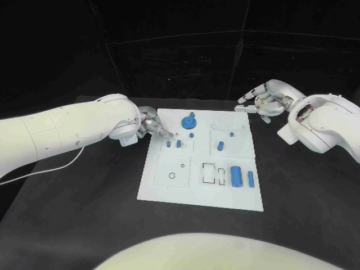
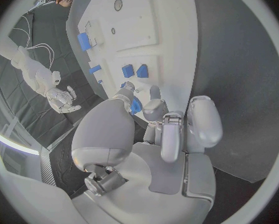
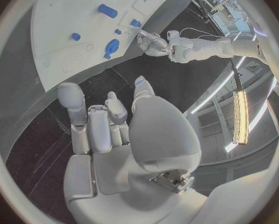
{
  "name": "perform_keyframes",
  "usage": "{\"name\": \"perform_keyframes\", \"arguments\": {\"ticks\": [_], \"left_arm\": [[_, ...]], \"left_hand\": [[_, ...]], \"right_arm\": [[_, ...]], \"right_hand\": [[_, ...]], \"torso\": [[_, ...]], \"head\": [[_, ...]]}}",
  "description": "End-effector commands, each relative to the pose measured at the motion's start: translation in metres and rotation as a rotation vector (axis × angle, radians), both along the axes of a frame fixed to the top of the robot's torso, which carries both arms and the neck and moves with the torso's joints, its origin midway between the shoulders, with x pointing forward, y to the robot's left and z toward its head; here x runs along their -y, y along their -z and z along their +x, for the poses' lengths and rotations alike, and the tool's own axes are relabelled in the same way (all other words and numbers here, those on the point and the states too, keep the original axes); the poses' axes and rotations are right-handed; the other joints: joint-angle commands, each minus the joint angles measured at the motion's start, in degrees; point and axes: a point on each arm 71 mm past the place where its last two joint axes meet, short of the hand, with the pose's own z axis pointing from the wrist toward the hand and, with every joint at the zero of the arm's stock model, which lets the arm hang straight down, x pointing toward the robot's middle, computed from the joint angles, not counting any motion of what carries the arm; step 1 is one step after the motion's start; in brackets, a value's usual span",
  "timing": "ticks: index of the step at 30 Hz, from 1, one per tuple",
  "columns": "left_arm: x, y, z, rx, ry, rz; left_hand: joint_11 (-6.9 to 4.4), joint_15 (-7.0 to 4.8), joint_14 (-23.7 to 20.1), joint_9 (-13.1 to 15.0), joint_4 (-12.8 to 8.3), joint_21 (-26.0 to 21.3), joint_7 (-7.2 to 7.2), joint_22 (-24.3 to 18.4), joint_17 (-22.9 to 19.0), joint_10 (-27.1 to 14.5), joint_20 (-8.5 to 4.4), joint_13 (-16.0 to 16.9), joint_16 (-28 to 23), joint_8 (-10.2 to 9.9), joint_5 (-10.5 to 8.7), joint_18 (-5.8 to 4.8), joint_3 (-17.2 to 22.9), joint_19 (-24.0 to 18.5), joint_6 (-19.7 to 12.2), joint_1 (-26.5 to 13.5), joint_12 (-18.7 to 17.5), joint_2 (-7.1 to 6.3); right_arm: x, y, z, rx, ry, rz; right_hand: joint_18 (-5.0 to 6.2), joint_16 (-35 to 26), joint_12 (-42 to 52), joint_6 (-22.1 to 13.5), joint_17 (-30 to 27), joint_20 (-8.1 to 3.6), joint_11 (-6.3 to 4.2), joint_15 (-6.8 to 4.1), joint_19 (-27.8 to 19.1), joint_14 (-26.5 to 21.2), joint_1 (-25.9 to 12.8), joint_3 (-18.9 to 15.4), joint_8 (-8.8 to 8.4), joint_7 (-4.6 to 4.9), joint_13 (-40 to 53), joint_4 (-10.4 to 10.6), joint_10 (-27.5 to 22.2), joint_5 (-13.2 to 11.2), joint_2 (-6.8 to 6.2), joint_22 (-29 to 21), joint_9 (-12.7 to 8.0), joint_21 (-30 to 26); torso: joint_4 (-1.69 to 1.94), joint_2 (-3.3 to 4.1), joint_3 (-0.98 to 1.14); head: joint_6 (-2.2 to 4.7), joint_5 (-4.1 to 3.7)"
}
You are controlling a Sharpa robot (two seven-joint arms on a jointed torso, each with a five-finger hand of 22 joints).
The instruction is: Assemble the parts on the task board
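Note:
The white task board (image 1: 168,188) lies mid-table. A blue round knob part (image 1: 189,120) stands near its far edge. Two small blue parts (image 1: 174,144) sit by the board's left side, and a blue cylinder (image 1: 237,176) lies toward the near right. My left hand (image 1: 152,126) hovers at the board's far left edge, its fingertips (image 1: 172,134) just above the two small parts. In the left wrist view a blue piece (image 2: 136,105) shows between its thumb and a finger; I cannot tell whether it is held. My right hand (image 1: 260,102) hangs beyond the far right corner, holding nothing.
More small blue parts (image 1: 220,145) stand mid-board, and a thin blue pin (image 1: 251,179) lies beside the cylinder. Rectangular recesses (image 1: 212,173) and a round outline (image 1: 174,174) mark the near half. A white cable (image 1: 62,163) trails over the black table at the left.

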Motion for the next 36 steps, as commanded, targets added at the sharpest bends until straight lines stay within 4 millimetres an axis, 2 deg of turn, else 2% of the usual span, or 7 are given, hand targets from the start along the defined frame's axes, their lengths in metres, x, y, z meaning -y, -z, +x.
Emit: {"name": "perform_keyframes", "arguments": {"ticks": [1, 4, 7, 13, 18, 21, 36], "left_arm": [[0.006, -0.011, 0.005, 0.11, -0.013, -0.186], [0.014, -0.019, 0.007, 0.192, 0.02, -0.301], [0.025, -0.027, 0.01, 0.292, 0.07, -0.387], [0.046, -0.035, 0.011, 0.467, 0.213, -0.408], [0.061, -0.027, 0.012, 0.478, 0.296, -0.323], [0.067, -0.021, 0.013, 0.462, 0.328, -0.263], [0.085, -0.001, 0.02, 0.402, 0.436, -0.047]], "left_hand": [[0.59, 0.22, 5.47, -0.6, 0.09, -2.81, 0.7, -3.33, 13.44, -3.69, 0.23, -5.9, -0.71, -1.18, 0.07, 0.81, -0.81, -1.6, -1.85, 1.13, -4.54, 0.21], [2.91, 2.84, -1.45, -2.6, -0.36, -22.66, 3.54, -25.56, -3.75, -14.92, 1.71, -16.9, -11.76, -4.45, 0.26, 4.71, -1.95, -13.54, -6.15, 4.61, -15.37, 0.98], [6.04, 5.23, -15.93, -5.37, -3.93, -30.43, 6.18, -30.55, -25.97, -24.01, 3.82, -21.02, -30.47, -7.88, 0.09, 4.36, 0.49, -19.73, -8.59, 13.56, -22.62, 3.69], [6.92, 5.85, -19.26, -11.21, -9.48, -35.29, 6.83, -33.98, -33.67, -23.81, 5.35, -29.95, -37.88, -13.72, 0.31, 5.4, 4.96, -20.36, -5.04, 22.09, -32.15, 3.44], [7.27, 5.91, -16.28, -14.92, -9.74, -35.7, 6.74, -34.76, -34.35, -23.23, 5.7, -34.69, -37.09, -17.95, 0.22, 5.59, 4.81, -17.88, -3.56, 19.79, -36.83, 1.38], [7.3, 5.89, -9.6, -16.34, -9.41, -34.83, 6.78, -34.78, -26.4, -23.15, 5.78, -36.21, -29.25, -19.42, 0.14, 5.69, 3.66, -14.35, -2.7, 18.54, -37.85, 1.06], [6.38, 4.78, -0.28, -19.81, -10.78, -26.57, 5.64, -28.01, -10.11, -20.77, 4.51, -40.66, -14.24, -22.1, 0.2, 4.71, 2.47, -5.45, 2.15, 19.31, -39.85, 2.33]], "right_arm": [[0.0, -0.002, 0.0, 0.012, 0.001, 0.008], [0.0, -0.002, 0.001, 0.013, 0.003, 0.008], [0.0, -0.002, 0.001, 0.014, 0.003, 0.008], [0.0, -0.002, 0.001, 0.016, 0.003, 0.012], [-0.001, -0.002, 0.002, 0.016, 0.001, 0.015], [-0.002, -0.002, 0.002, 0.016, -0.001, 0.016], [-0.005, -0.002, 0.002, 0.018, -0.005, 0.02]], "right_hand": [[0.74, -0.33, 0.2, -0.22, -0.07, 0.1, -0.02, -0.15, 0.32, 2.36, 0.59, -0.18, 0.2, -0.04, -0.05, 0.27, -0.33, 0.26, -0.03, 0.02, -0.03, -0.29], [0.74, -0.33, 0.2, -0.22, -0.07, 0.1, -0.02, -0.15, 0.32, 2.36, 0.59, -0.18, 0.2, -0.04, -0.05, 0.27, -0.33, 0.26, -0.03, 0.02, -0.03, -0.29], [0.74, -0.33, 0.2, -0.22, -0.07, 0.1, -0.02, -0.15, 0.32, 2.36, 0.59, -0.18, 0.2, -0.04, -0.05, 0.27, -0.33, 0.26, -0.03, 0.02, -0.03, -0.29], [0.76, -0.37, 0.16, -0.22, -0.11, 0.09, -0.02, -0.15, 0.29, 2.35, 0.65, -0.2, 0.23, -0.04, -0.11, 0.3, -0.36, 0.43, 0.09, -0.09, -0.03, -0.36], [0.75, -0.37, 0.13, -0.22, -0.1, 0.09, -0.03, -0.15, 0.29, 2.35, 0.7, -0.2, 0.24, -0.05, -0.15, 0.29, -0.38, 0.48, 0.13, -0.09, -0.03, -0.36], [0.75, -0.38, 0.2, -0.22, -0.12, 0.09, -0.03, -0.16, 0.3, 2.35, 0.71, -0.2, 0.24, -0.05, -0.09, 0.28, -0.34, 0.49, 0.14, -0.07, -0.03, -0.35], [0.74, -0.33, 0.19, -0.21, -0.02, 0.08, -0.04, -0.16, 0.34, 2.37, 0.79, -0.19, 0.26, -0.05, -0.11, 0.28, -0.34, 0.54, 0.24, 0.01, -0.03, -0.31]], "torso": [[0.04, -0.03, 0.08], [0.04, -0.01, 0.1], [0.03, 0.02, 0.07], [-0.13, 0.01, -0.02], [-0.12, 0.05, 0.03], [-0.15, 0.05, 0.03], [-0.13, 0.08, 0.01]], "head": [[0.11, -0.17], [0.28, -0.25], [0.51, -0.39], [0.86, -0.69], [1.12, -0.88], [1.15, -0.98], [1.55, -1.3]]}}
